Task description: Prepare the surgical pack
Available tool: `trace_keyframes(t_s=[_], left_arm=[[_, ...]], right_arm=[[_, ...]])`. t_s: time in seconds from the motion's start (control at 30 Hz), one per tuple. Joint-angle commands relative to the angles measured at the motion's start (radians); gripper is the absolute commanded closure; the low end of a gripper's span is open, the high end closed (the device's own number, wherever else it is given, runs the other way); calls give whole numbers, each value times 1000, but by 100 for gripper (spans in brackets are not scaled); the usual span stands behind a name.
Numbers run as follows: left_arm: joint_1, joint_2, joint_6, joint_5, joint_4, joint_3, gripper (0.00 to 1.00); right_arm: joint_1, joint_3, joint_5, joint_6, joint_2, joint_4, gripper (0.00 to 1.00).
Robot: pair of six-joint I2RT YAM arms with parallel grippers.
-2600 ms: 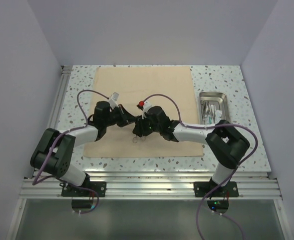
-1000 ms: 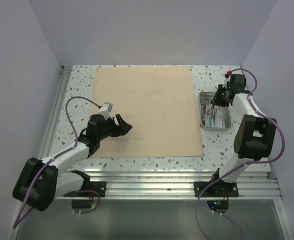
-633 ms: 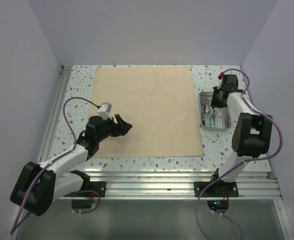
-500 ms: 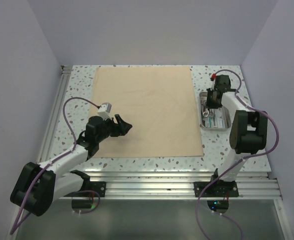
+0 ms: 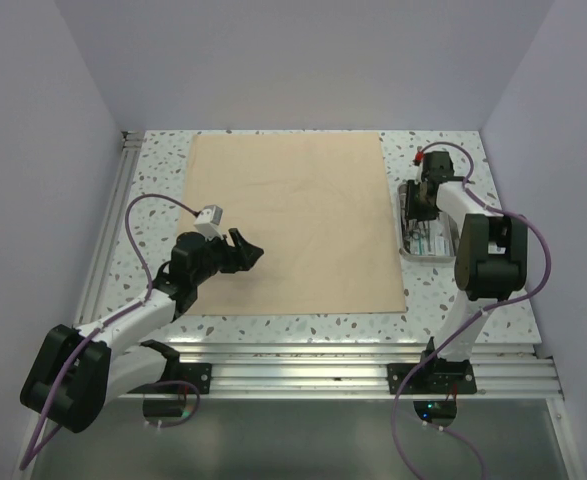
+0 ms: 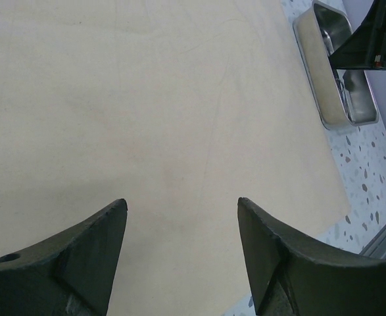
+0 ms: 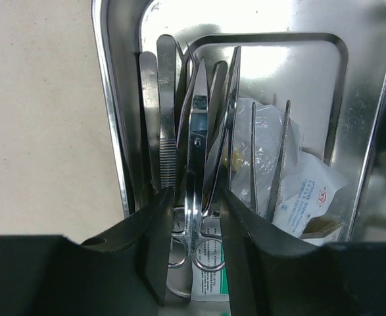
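Observation:
The tan cloth sheet lies flat on the table. To its right stands the steel tray, holding scissors, forceps and clear packets. My right gripper hangs over the tray's far end. In the right wrist view the right gripper is open, one jaw on each side of the scissors with a gap at both. My left gripper is open above the cloth's near left part; in the left wrist view nothing lies between the fingers of the left gripper, only cloth.
The tray's rim runs right along the cloth's right edge. In the left wrist view the tray and the right arm's wrist show at the top right. Speckled table borders the cloth; metal rails run along the near edge.
The right arm has swung from the cloth's middle to over the tray, and its jaws have widened. The left arm has shifted only a little and then stayed still.

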Motion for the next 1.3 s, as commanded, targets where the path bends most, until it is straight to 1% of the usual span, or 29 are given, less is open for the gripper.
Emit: trace_keyframes(t_s=[0.0,0.17,0.33,0.6,0.63,0.67,0.73,0.9,1.1,1.27], left_arm=[[-7,-14,33,-21,41,-3,28],[-7,-17,33,-23,40,-3,29],[-10,-20,30,-26,41,-5,29],[-21,-23,24,-36,41,-9,29],[-24,-26,22,-39,47,-11,30],[-25,-26,22,-42,47,-12,29],[-28,-26,22,-41,47,-11,29],[-30,-26,25,-44,43,-12,29],[-30,-24,21,-38,44,-11,29],[-31,-21,21,-30,47,-14,29]], right_arm=[[-5,19,11,21,-51,4,62],[-41,8,22,67,-143,15,61],[-106,22,70,113,-162,-7,61],[-179,48,81,136,-111,-39,59],[-185,46,84,139,-107,-36,58],[-194,46,82,139,-107,-27,54],[-202,49,96,136,-99,-24,51],[-225,82,105,126,-55,-33,48],[-232,124,143,104,17,-50,47],[-232,143,130,101,85,-70,47]])
